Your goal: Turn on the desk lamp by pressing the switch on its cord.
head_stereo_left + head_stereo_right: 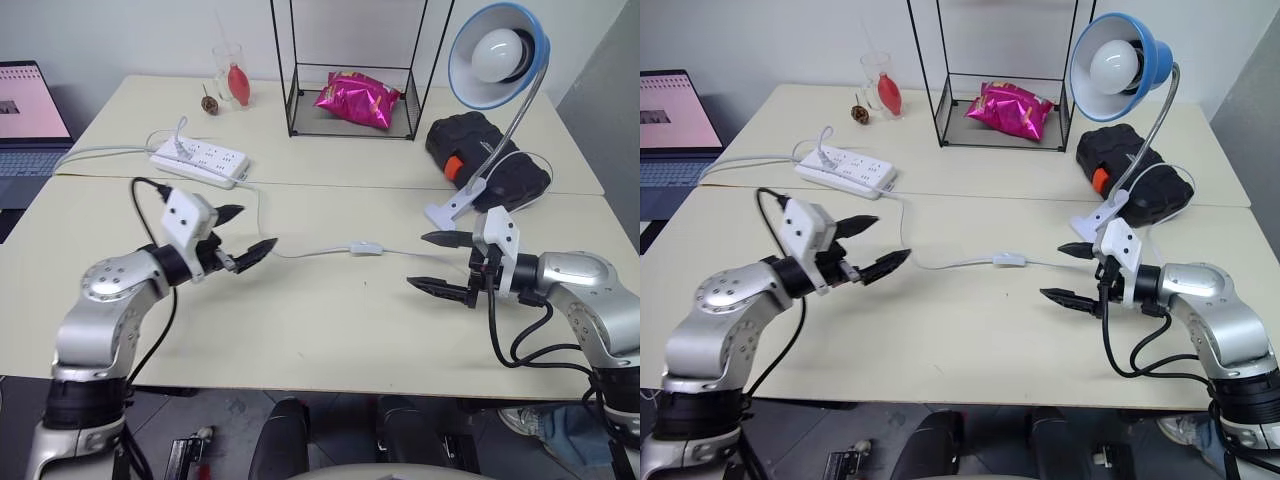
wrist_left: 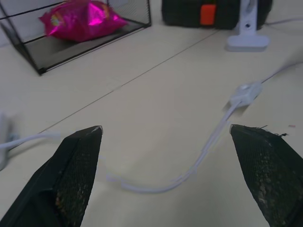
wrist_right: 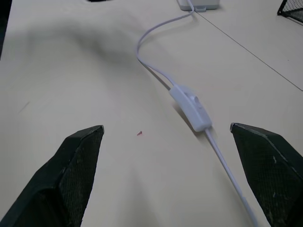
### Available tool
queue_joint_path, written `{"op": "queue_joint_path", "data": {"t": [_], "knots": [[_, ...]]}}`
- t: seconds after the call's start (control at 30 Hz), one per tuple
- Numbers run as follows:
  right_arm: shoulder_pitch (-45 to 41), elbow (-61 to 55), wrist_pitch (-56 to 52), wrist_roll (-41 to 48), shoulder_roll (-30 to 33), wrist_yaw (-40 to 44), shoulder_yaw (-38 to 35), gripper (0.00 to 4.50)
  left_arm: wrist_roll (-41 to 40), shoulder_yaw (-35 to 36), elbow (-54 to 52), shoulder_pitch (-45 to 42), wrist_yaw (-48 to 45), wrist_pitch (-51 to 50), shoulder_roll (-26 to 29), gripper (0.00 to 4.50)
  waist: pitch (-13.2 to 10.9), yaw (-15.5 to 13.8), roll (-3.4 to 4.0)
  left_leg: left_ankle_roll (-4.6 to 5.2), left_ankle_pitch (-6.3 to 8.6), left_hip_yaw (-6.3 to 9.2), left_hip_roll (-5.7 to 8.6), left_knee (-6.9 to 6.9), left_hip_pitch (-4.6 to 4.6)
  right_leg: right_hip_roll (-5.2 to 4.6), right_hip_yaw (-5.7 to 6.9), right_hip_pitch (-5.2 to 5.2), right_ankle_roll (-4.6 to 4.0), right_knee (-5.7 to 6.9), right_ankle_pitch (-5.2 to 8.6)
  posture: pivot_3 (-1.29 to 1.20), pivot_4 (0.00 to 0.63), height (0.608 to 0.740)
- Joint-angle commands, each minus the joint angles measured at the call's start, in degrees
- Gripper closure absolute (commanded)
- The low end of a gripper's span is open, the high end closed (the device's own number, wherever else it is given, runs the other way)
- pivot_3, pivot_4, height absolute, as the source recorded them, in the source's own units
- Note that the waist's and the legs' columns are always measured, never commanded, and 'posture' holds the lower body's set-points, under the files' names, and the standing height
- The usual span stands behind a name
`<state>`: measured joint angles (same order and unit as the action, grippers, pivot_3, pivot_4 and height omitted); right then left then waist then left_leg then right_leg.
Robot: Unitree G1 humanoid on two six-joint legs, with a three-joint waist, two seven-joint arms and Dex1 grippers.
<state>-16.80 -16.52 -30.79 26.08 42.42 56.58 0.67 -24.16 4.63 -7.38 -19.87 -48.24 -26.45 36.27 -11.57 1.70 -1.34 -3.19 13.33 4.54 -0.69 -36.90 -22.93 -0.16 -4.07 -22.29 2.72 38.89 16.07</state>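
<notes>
The desk lamp [image 1: 497, 55] stands at the back right, its blue shade raised on a silver gooseneck above the white clip base [image 1: 450, 210]. Its thin white cord [image 1: 310, 252] lies limp across the middle of the table. Along it sits the small white switch [image 1: 366, 247], also seen in the wrist views [image 2: 246, 92] [image 3: 191, 108]. My left gripper [image 1: 256, 228] hovers open to the left of the switch, pointing toward it. On the other side my right gripper [image 1: 418, 261] is open, close to the switch and aimed at it. Neither gripper touches the switch or the cord.
A white power strip [image 1: 200, 157] lies at the back left with the cord plugged in. Behind stand a black wire rack [image 1: 290, 110] holding a pink snack bag [image 1: 357, 99], a glass [image 1: 230, 72] and a laptop [image 1: 30, 110]. A black case [image 1: 487, 155] sits beside the lamp's base.
</notes>
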Motion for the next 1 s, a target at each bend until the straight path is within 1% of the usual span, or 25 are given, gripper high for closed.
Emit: {"op": "queue_joint_path", "data": {"t": [0.03,0.2,0.3,0.53,0.83,1.0], "knots": [[-0.7,-5.4,-6.5,1.8,-0.3,-5.4,-1.7,0.0,-2.8,-3.3,3.7,-5.9,-4.1,-3.2,-2.3,0.02,0.0,0.0,0.0,0.0,0.0,0.01,0.0,0.01,0.0,0.0,0.01,0.0,0.0,0.0,0.0,0.0,0.15,0.74],[-1.4,-8.7,-13.7,3.2,-1.6,-11.5,-3.0,0.0,-1.7,-7.5,10.4,-11.6,-7.7,-4.4,-5.0,0.02,0.0,0.2,0.0,0.0,0.0,0.04,0.0,0.01,-0.01,0.05,0.01,-0.01,0.0,0.03,0.0,0.0,0.15,0.74],[-0.1,-10.5,-15.3,2.7,-1.0,-13.9,-3.7,0.0,-1.4,-9.7,15.7,-15.4,-10.1,-5.3,-7.0,0.02,0.0,0.1,0.0,0.0,0.0,0.05,0.01,0.01,-0.01,0.06,0.02,-0.01,0.01,0.04,0.0,0.0,0.15,0.74],[3.3,-15.5,-18.5,4.1,-0.5,-17.2,-6.9,0.0,3.1,-15.5,30.7,-22.9,-14.9,-5.0,-11.3,0.02,0.0,0.2,0.0,0.0,0.0,0.04,0.04,0.01,-0.03,0.07,0.01,-0.01,0.02,0.02,0.01,0.0,0.15,0.74],[6.4,-21.1,-22.2,6.6,0.1,-19.8,-9.4,0.0,6.9,-15.5,46.3,-30.0,-17.4,-2.6,-16.7,0.02,0.0,0.1,-0.01,0.01,0.0,0.08,0.04,0.01,-0.06,0.1,0.02,-0.03,0.03,0.03,0.02,0.0,0.15,0.74],[7.1,-22.7,-23.4,7.8,0.4,-20.6,-10.4,0.0,8.0,-15.2,50.2,-31.5,-19.2,-2.3,-18.4,0.02,0.0,0.2,-0.01,0.01,0.0,0.07,0.05,-0.01,-0.07,0.09,0.0,-0.02,0.05,0.02,0.02,0.0,0.15,0.74]]}}
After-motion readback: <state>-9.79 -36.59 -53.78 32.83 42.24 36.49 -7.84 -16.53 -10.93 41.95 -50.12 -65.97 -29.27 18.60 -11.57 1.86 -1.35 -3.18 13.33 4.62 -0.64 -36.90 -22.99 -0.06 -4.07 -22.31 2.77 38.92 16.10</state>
